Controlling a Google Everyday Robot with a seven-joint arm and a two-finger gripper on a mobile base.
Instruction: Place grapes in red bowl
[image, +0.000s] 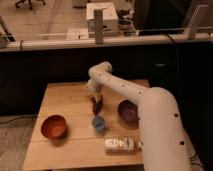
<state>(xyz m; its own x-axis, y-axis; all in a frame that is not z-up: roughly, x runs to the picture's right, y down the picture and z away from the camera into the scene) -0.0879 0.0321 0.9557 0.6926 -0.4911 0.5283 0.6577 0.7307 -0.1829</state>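
Grapes (97, 106) show as a small dark red clump right at the tip of the pincer (96, 101), which hangs over the middle of the worktop (65, 97) where the white arm bends downward. The clump sits directly under the pincer, seemingly touching it. Whether it rests on the wood or is lifted just clear of it I cannot tell. Nor can I tell whether the pincer is clenched on the bunch or released around it. The red bowl (54, 127) stands well apart from the pincer, toward the camera and off to the picture's left. Its lighter inside shows no grapes, so nothing has been delivered. Just on the camera side of the pincer is the small blue cup (98, 123), and to the picture's right of the pincer is the purple bowl (128, 111). Farther toward the camera from the pincer, near the front edge, lies a white packet (120, 145). Judged from this, the task is in its early part: the reach to the bunch is made, while the grasp and the lift may or may not be. The carry across to the red bowl and the drop into it are both left to do. That carry runs away from the purple bowl and passes close by the blue cup, neither of which is the goal.
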